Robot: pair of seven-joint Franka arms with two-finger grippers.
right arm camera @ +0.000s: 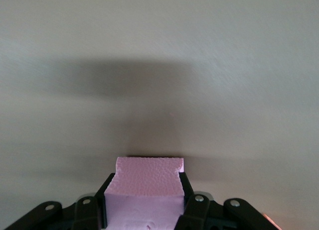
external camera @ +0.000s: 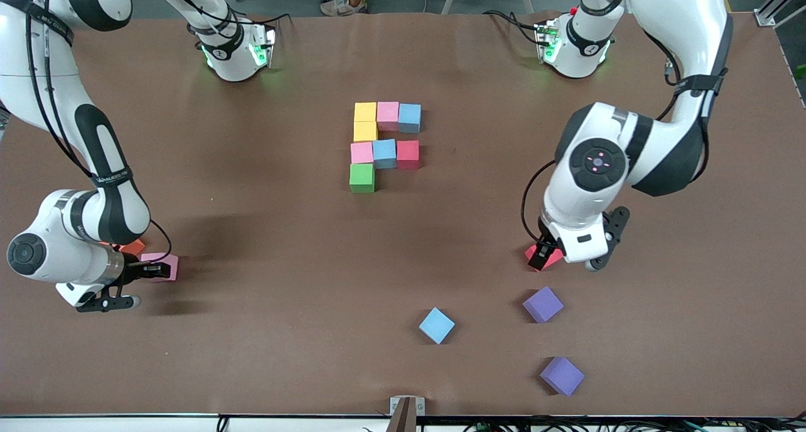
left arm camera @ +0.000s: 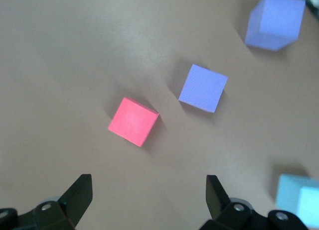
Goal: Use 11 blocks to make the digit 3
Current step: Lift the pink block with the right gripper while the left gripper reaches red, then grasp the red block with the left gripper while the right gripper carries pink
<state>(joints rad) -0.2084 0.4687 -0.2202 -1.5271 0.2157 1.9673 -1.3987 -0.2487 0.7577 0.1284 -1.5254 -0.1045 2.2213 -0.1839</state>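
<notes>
In the middle of the brown table (external camera: 264, 356) sat the unfinished digit 3 (external camera: 384, 143), made of eight small foam cubes touching each other: a yellow, a pink and a light blue one in the top row, one yellow under it, then a pink, a light blue and a red one, and a green foam cube (external camera: 362, 177) at the bottom. At the lower left of the front picture, the right gripper (external camera: 153, 270) was down at the table and squeezed a pink foam cube (external camera: 165, 266) between its two black fingers (right arm camera: 188, 200); an orange cube (external camera: 132, 247) peeked out just beside it. At the right of that picture, the left gripper (external camera: 570, 255) hung over a red foam cube (external camera: 545, 257) with its fingers spread wide and holding nothing; in the left wrist picture the red cube lay between the two fingertips but not touching them. Lower down lay two loose purple foam cubes (external camera: 543, 304) (external camera: 561, 376) and a loose light blue foam cube (external camera: 436, 325), all apart.
</notes>
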